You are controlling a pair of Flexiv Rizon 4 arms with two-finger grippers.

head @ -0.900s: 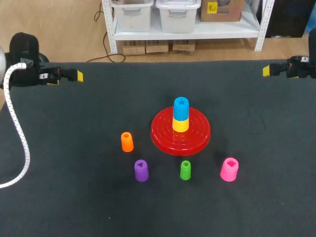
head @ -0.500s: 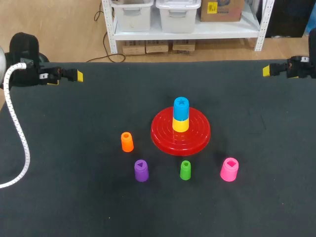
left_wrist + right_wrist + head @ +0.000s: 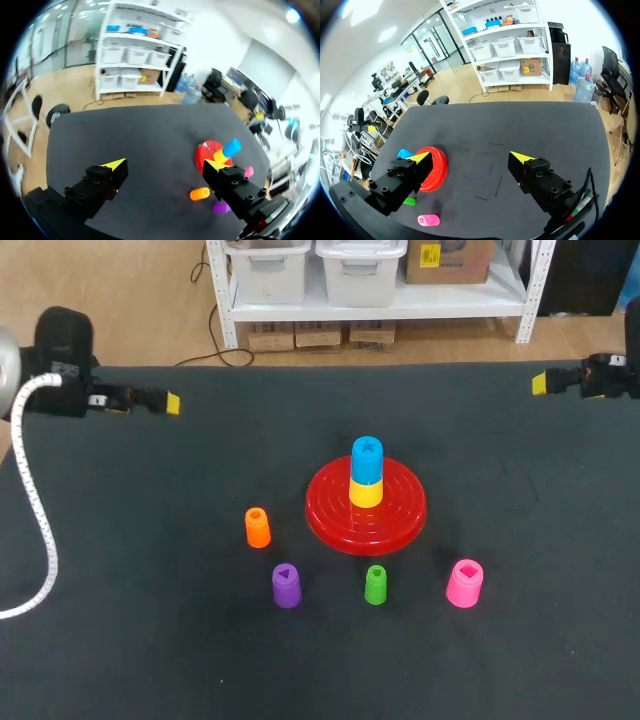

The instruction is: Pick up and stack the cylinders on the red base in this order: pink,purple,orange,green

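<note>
- The left arm comes in from the left side and lies almost level, with its wrist pointing toward the middle.
- The left gripper has its two yellow-tipped fingers standing wide apart.
- The right arm comes in at the far right, also level.
- The right gripper is spread wide as well.

A dark, matte counter spreads across the head view from side to side. Near its middle a yellow cylinder stands upright with a blue cylinder stacked squarely on it, the two touching. The blue one's top face bears a star-shaped mark.
</note>
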